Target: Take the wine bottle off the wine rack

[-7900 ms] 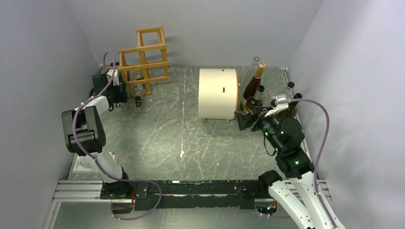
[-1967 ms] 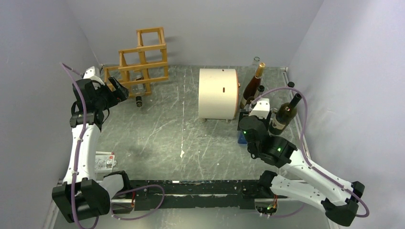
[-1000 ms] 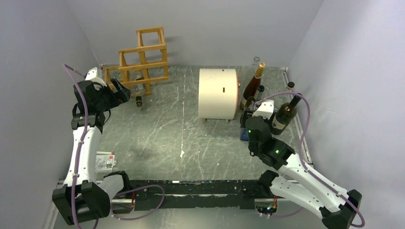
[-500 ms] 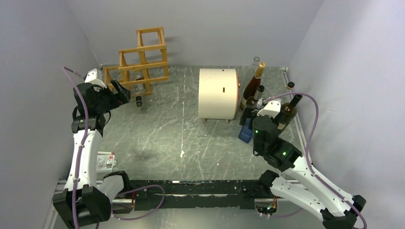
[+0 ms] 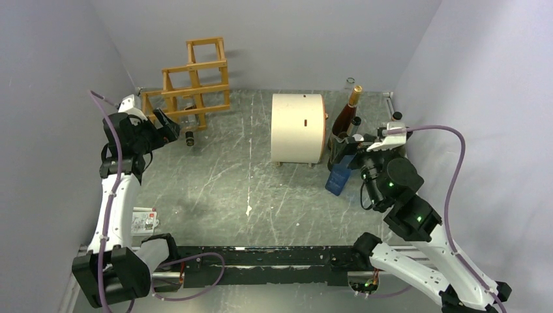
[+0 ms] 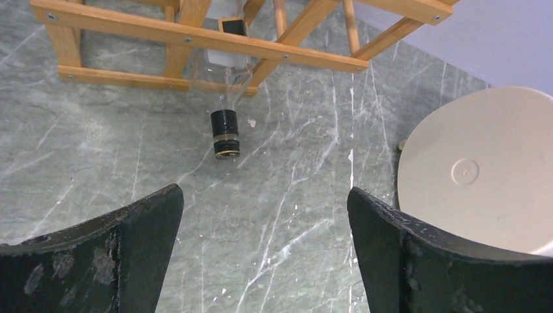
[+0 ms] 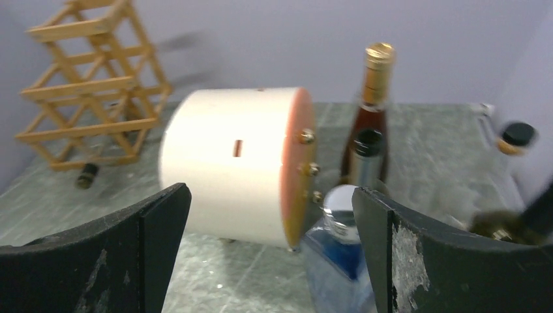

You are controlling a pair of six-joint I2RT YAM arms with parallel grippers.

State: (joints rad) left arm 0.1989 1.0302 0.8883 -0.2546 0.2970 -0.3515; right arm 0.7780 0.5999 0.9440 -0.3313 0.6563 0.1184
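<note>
We show the left gripper (image 6: 264, 202), jaws spread wide and empty. Ahead of its fingertips the clear glass, black-capped wine bottle (image 6: 225, 134) lies in the honey-brown wooden lattice wine rack (image 6: 195, 40), neck pointing toward the hand. The right gripper (image 7: 270, 202) also gapes, holding nothing.

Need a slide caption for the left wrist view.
Open left end effector faces a bottle poking from the rack.
</note>
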